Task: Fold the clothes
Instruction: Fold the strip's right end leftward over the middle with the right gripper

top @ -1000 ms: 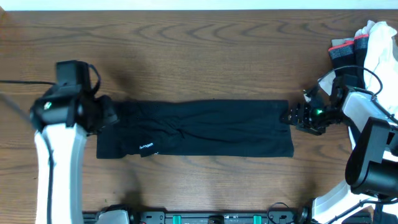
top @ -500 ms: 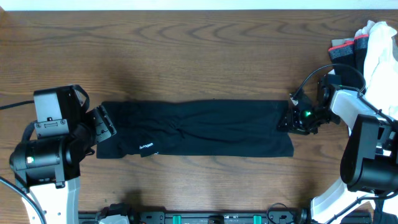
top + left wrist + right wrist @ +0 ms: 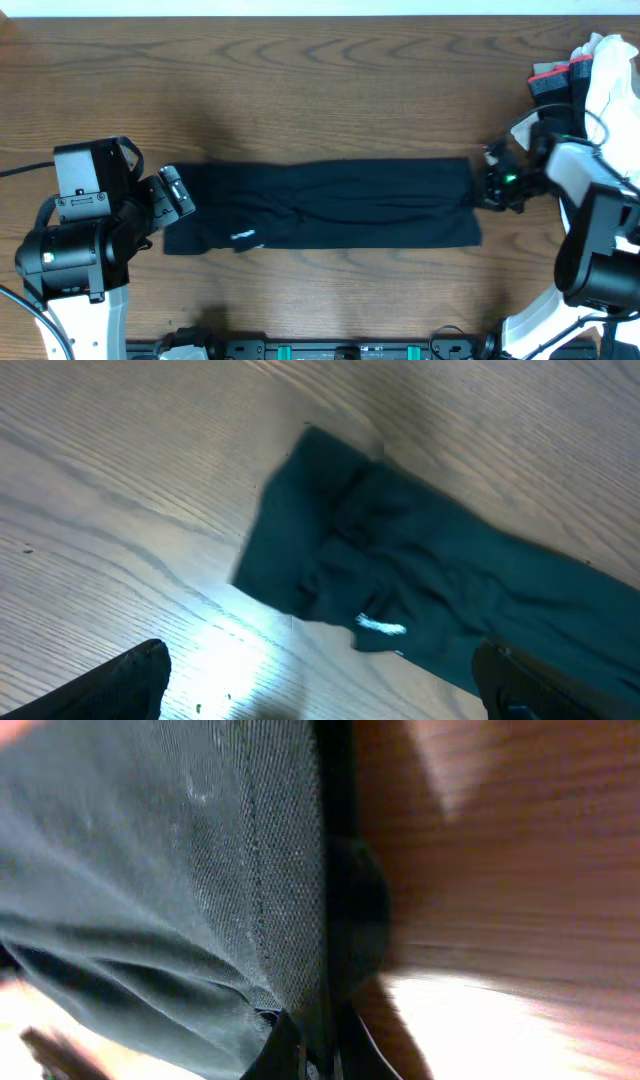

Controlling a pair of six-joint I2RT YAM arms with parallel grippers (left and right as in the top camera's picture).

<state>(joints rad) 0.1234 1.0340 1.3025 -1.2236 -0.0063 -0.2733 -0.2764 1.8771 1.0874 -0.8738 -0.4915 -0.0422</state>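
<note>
You have the T-shirt (image 3: 320, 205) lying as a long, narrow band across the middle of the surface (image 3: 320, 80), its length running from the left edge toward the right edge. The sides look already turned in, so I judge the lengthwise folds done and the end-to-end fold left to do.

Your right gripper (image 3: 482, 188) sits at the band's right end with its jaws closed tight on the fabric. The right wrist view shows the weave and a stitched edge pinched right at the fingertips. That hold reads as the pick for lifting this end, or for drawing the band taut.

Your left gripper (image 3: 172, 195) is at the opposite end, angled toward the cloth. Its jaws are spread as wide as they go and hold nothing — in the left wrist view both fingers frame the crumpled left end from above without touching it. It is holding still well above that corner, which is bunched rather than flat and may need care.

As for writing, there is one small white logo mark (image 3: 380, 625) near the left end on the near side, but it is too small and blurred to read. I cannot pick out a neck label.

At the far right corner, well apart from the band, sit a white cloth (image 3: 605, 80) and a black garment with a grey-and-red band (image 3: 555, 82) — leave those alone.
</note>
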